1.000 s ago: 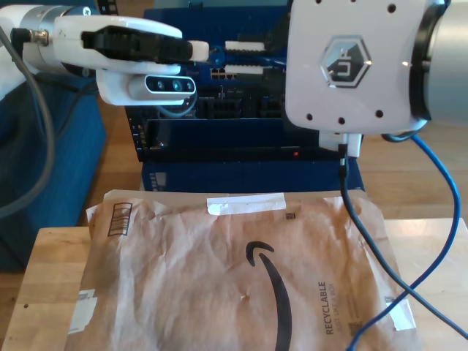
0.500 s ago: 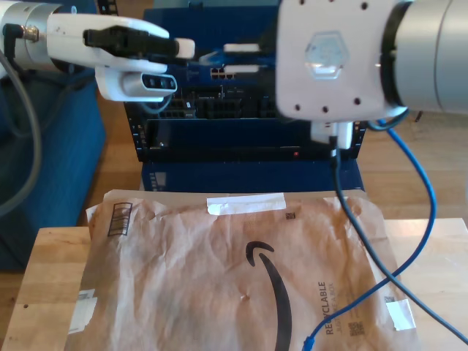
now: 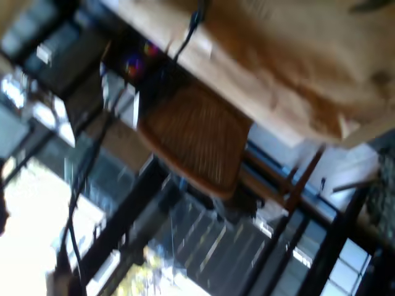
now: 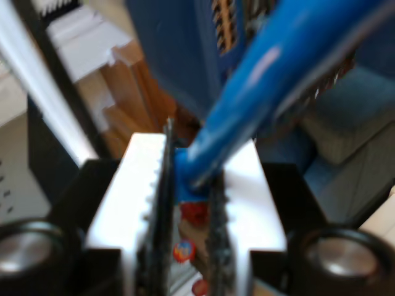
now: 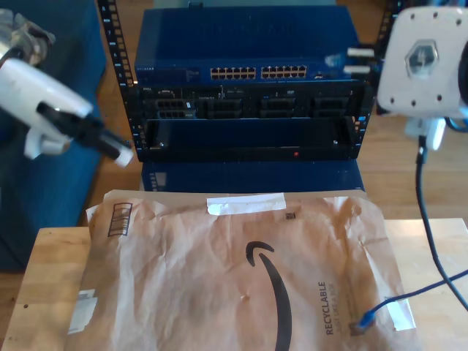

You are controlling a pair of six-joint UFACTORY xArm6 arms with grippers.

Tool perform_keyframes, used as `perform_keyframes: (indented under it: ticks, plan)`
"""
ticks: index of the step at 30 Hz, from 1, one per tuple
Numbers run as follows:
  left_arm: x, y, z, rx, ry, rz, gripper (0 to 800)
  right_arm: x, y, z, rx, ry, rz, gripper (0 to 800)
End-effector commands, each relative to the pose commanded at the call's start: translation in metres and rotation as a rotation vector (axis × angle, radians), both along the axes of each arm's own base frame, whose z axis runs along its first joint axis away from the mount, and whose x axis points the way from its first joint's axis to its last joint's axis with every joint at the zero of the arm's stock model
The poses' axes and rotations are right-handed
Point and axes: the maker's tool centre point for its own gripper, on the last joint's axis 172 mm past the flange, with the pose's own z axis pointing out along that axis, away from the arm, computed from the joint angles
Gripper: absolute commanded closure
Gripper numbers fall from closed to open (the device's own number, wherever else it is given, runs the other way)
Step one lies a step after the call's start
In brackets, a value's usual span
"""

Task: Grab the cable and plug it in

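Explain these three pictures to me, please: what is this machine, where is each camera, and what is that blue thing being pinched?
I am a robot with two arms, each ending in fingers. The exterior view comes from a camera off the arms. It shows one white arm at its left and another at its right, above a wooden table that carries a brown paper envelope. Behind stands a blue network switch. The other pictures come from cameras riding on my grippers. The second wrist view looks along my second gripper, whose fingers are shut on the blue cable. One plug end lies on the envelope. The first wrist view is blurred and seems to show a chair.
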Motion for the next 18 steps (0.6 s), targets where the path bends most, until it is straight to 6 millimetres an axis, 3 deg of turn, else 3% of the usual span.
perform_keyframes:
  ticks: [2, 5, 8, 11, 15, 18]
  plan:
    - [-0.008, 0.034, -0.005, 0.03, -0.034, 0.017, 3, -0.001, -0.005, -0.014, -0.029, 0.017, -0.005, 791]
    - [-0.04, 0.077, -0.031, 0.122, -0.009, -0.021, 3, 0.0, -0.022, -0.027, -0.045, 0.036, -0.038, 788]
    - [-0.074, 0.104, -0.052, 0.162, 0.007, -0.085, 3, 0.007, -0.047, -0.029, -0.054, 0.007, -0.104, 788]
    - [-0.101, 0.129, -0.069, 0.151, 0.017, -0.091, 3, 0.014, -0.056, -0.037, -0.082, -0.006, -0.128, 788]
    - [-0.136, 0.151, -0.089, 0.141, 0.029, -0.11, 2, 0.018, -0.069, -0.033, -0.112, -0.069, -0.17, 783]
    - [-0.165, 0.169, -0.107, 0.195, 0.034, -0.129, 2, 0.018, -0.07, -0.037, -0.118, -0.068, -0.17, 780]
